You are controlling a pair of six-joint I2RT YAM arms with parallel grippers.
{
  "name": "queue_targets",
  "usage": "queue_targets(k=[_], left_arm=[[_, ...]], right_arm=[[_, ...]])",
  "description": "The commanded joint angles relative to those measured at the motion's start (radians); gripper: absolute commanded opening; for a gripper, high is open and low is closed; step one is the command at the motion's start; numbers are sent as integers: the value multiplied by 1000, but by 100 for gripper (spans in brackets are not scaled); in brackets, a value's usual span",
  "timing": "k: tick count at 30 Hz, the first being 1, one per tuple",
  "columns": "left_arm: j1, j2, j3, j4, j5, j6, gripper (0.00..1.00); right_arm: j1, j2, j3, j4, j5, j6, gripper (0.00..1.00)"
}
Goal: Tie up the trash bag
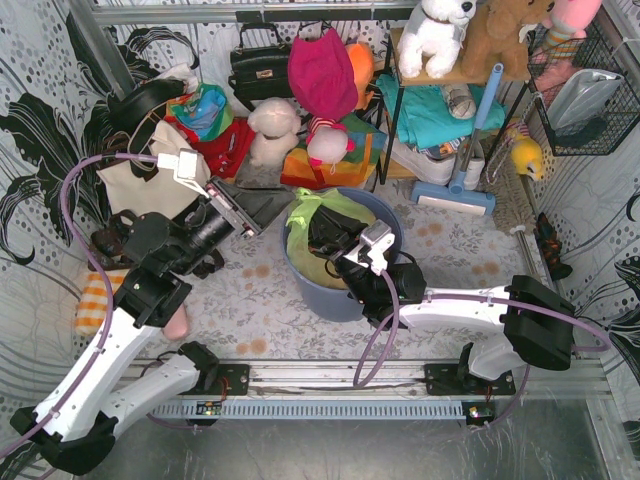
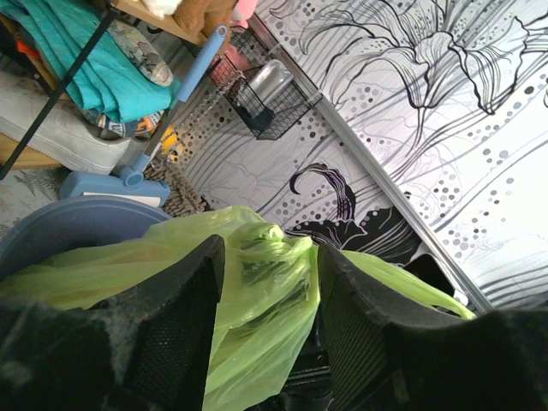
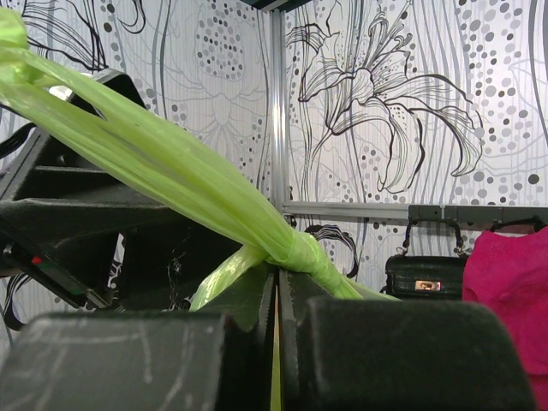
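The trash bag (image 1: pixel 318 212), thin lime-green plastic, sits in the round blue-grey bin (image 1: pixel 325 297) at mid table. My left gripper (image 1: pixel 280 205) reaches in from the left at the bag's top. In the left wrist view it (image 2: pixel 267 257) is open, with bunched bag plastic (image 2: pixel 261 295) lying loosely between the fingers. My right gripper (image 1: pixel 325 240) is over the bin. In the right wrist view it (image 3: pixel 278 287) is shut on a green handle strip (image 3: pixel 163 150), just below a tight knot (image 3: pixel 301 254) in the strips.
Handbags (image 1: pixel 262 62), soft toys (image 1: pixel 436 33) and a shelf of cloths stand behind the bin. A blue mop (image 1: pixel 462 170) leans at the back right. A wire basket (image 1: pixel 585 95) hangs on the right wall. An orange checked cloth (image 1: pixel 88 300) lies at the left.
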Motion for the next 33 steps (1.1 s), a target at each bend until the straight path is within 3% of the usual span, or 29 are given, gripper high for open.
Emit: queue_targets(k=[1, 10, 13, 26, 33], left_arm=[[-2, -4, 20, 14, -66, -5, 56], [-4, 29, -24, 135, 140, -83, 57], [-4, 26, -51, 162, 216, -107, 48], [-3, 5, -135, 241, 375, -173, 45], [-3, 8, -34, 50, 275, -41, 49]], right_arm=[[0, -22, 8, 99, -13, 27, 0], [-1, -13, 23, 96, -11, 16, 0], [-1, -5, 36, 96, 4, -4, 0], [-1, 30, 88, 96, 42, -61, 0], [-1, 26, 81, 96, 34, -44, 0]])
